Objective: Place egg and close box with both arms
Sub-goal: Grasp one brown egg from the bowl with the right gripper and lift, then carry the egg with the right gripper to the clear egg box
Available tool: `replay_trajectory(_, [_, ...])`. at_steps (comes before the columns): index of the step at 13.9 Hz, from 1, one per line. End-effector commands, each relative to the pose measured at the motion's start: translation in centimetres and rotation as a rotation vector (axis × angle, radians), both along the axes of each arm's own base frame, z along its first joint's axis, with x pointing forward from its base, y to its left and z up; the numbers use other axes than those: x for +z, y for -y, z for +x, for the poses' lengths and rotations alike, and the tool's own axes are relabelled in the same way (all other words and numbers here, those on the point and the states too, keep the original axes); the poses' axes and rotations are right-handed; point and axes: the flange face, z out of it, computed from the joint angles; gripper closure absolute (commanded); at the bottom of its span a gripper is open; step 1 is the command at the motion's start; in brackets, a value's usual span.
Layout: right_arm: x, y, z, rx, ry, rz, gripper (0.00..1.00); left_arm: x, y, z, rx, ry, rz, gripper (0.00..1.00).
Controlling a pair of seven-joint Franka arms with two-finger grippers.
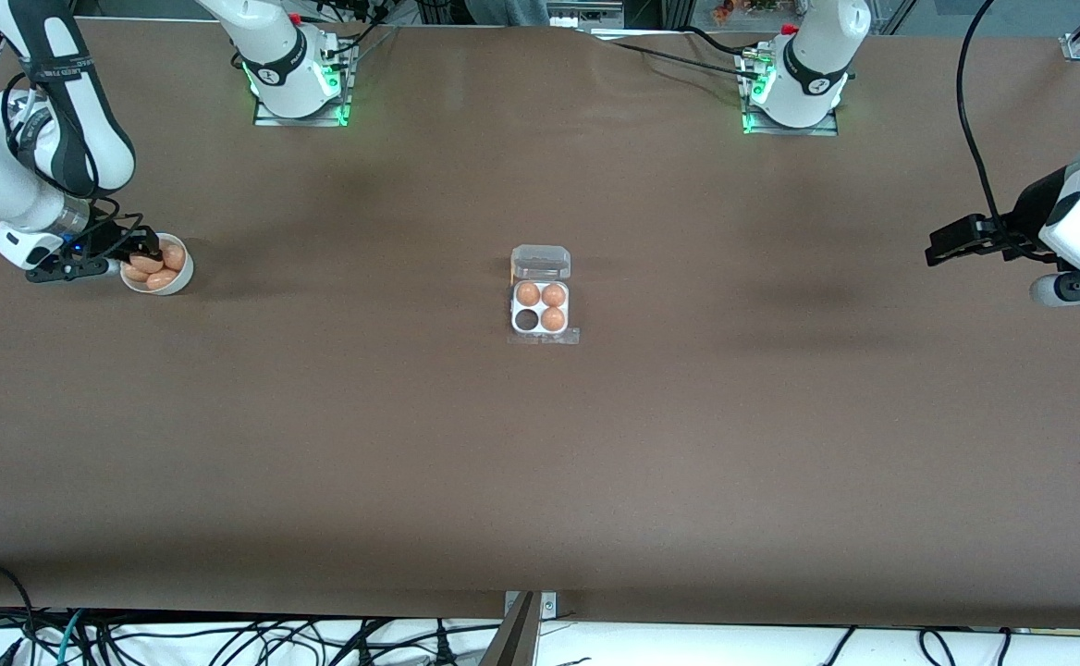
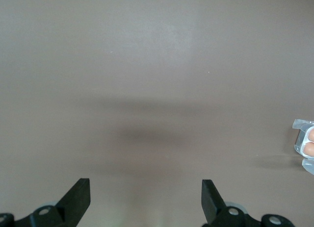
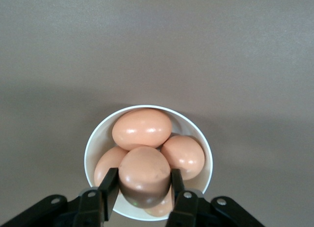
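Note:
The box (image 1: 541, 313) sits mid-table with its clear lid (image 1: 541, 262) open and three eggs in its white tray; the cell nearest the front camera toward the right arm's end is empty. Its edge shows in the left wrist view (image 2: 305, 144). My right gripper (image 1: 138, 254) is over the round white bowl (image 1: 170, 280) and shut on the egg (image 3: 143, 175), with both fingers (image 3: 109, 188) pressed against its sides. Several other eggs (image 3: 142, 128) lie in the bowl (image 3: 93, 151). My left gripper (image 1: 942, 250) is open and empty, waiting above bare table at the left arm's end (image 2: 145, 202).
The brown table (image 1: 540, 462) is bare around the box. The arm bases (image 1: 295, 74) stand along the edge farthest from the front camera. Cables hang below the table's edge nearest the front camera.

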Motion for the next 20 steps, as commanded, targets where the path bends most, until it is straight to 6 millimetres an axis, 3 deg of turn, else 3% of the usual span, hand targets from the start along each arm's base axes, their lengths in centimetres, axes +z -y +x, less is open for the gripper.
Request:
replay_trajectory(1, [0.2, 0.0, 1.0, 0.006, 0.015, 0.004, 0.65, 0.6, 0.0, 0.2, -0.015, -0.001, -0.023, 0.0])
replay_trajectory(7, [1.6, -0.1, 2.0, 0.017, 0.022, 0.008, 0.69, 0.6, 0.0, 0.2, -0.015, -0.003, -0.021, 0.0])
replay_trajectory(11, [5.4, -5.4, 7.1, 0.008, -0.029, 0.036, 0.69, 0.7, 0.0, 0.1, -0.016, -0.004, -0.023, 0.0])
replay_trajectory(13, [7.5, -10.0, 10.1, -0.018, -0.051, 0.037, 0.69, 0.7, 0.0, 0.1, -0.016, -0.004, -0.023, 0.0])
replay_trajectory(15, [9.1, -16.2, 12.3, -0.079, -0.063, 0.018, 0.69, 0.7, 0.0, 0.1, -0.016, -0.004, -0.021, 0.0])
replay_trajectory(20, [9.4, -32.6, 14.3, -0.211, -0.033, -0.044, 0.69, 0.7, 0.0, 0.1, -0.016, -0.004, -0.021, 0.0])
